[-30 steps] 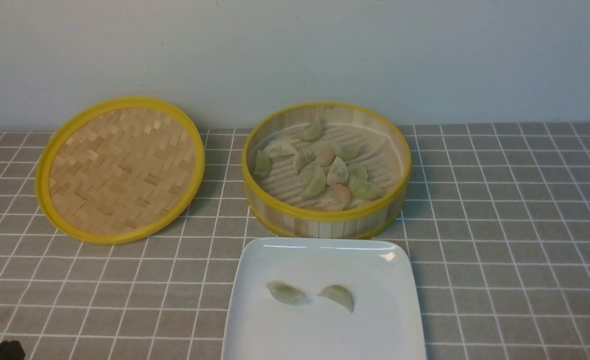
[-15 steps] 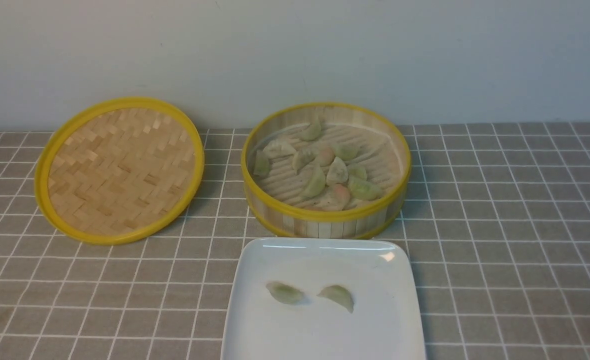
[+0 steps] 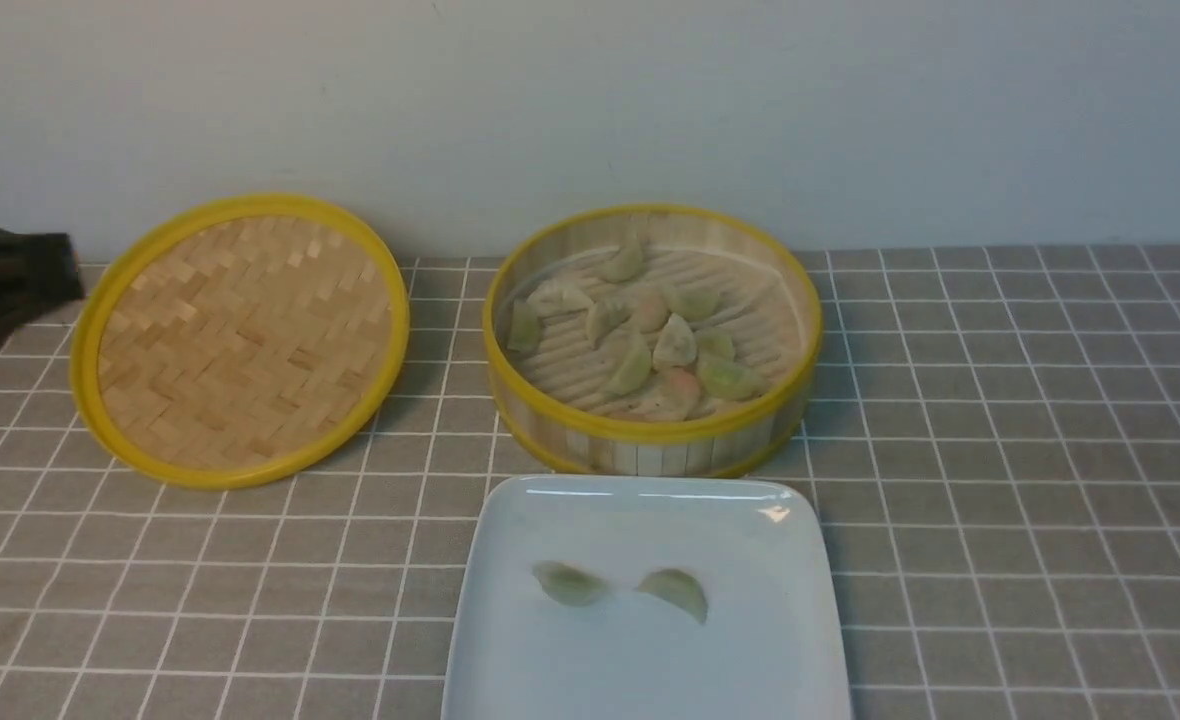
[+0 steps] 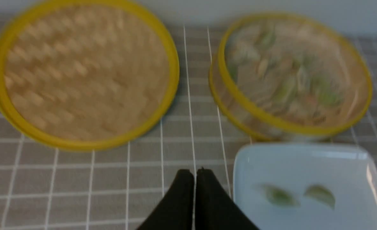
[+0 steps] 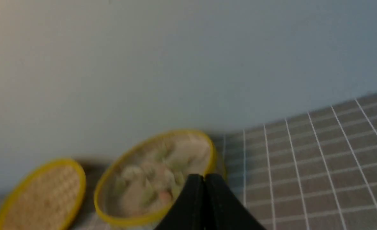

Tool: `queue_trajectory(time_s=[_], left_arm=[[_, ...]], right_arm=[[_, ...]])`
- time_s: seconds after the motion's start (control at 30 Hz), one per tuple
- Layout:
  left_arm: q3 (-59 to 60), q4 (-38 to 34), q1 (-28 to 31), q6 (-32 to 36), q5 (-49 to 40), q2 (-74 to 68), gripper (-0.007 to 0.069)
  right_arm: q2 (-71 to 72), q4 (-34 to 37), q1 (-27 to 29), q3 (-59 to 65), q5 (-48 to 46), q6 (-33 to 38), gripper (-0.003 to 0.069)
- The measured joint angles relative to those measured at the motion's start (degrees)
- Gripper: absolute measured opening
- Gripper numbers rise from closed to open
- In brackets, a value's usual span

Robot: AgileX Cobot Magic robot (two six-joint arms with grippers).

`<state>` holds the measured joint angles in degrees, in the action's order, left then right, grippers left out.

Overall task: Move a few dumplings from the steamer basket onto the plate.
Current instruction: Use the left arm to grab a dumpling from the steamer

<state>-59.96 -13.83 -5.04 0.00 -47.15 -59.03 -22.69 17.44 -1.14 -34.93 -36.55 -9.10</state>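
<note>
The steamer basket (image 3: 650,430) stands at the back centre with several pale green and pinkish dumplings (image 3: 650,340) on its slatted floor. The white square plate (image 3: 640,680) lies just in front of it and holds two green dumplings (image 3: 570,585) (image 3: 675,592). In the left wrist view my left gripper (image 4: 195,172) is shut and empty above the cloth, left of the plate (image 4: 303,166). In the right wrist view my right gripper (image 5: 203,176) is shut and empty, raised in front of the basket (image 5: 134,220). The right gripper is out of the front view.
The flat woven yellow-rimmed lid (image 3: 240,340) lies left of the basket, tilted against the wall. A dark part of my left arm (image 3: 0,290) shows at the left edge beside the lid. A grey checked cloth (image 3: 1030,450) covers the table.
The dark piece of my left arm went from the bottom left corner out of view, then came back higher at the left edge. Basket, plate and dumplings have not moved.
</note>
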Motion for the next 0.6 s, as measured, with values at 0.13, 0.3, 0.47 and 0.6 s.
queue_trajectory(time_s=[0.13, 0.3, 0.47, 0.6], left_arm=[[-6.8, -5.0, -1.3, 6.6, -7.4, -14.0, -0.0005], [-14.7, -4.9, -7.8, 9.8, -7.8, -25.9, -0.0005], [-24.6, -4.3, -14.0, 11.6, -7.7, -37.1, -0.0005], [-32.5, -3.2, -17.7, 14.1, -7.5, -46.0, -0.0005]], right_arm=[[-13.6, -0.9, 0.0, -14.5, -18.4, 6.5, -0.0015], [-23.0, -1.1, 0.0, -21.4, -29.0, 9.1, -0.0015], [-24.8, -1.0, 0.0, -21.9, -30.8, 9.1, -0.0012], [-24.8, -0.9, 0.0, -22.0, -30.9, 8.8, -0.001]])
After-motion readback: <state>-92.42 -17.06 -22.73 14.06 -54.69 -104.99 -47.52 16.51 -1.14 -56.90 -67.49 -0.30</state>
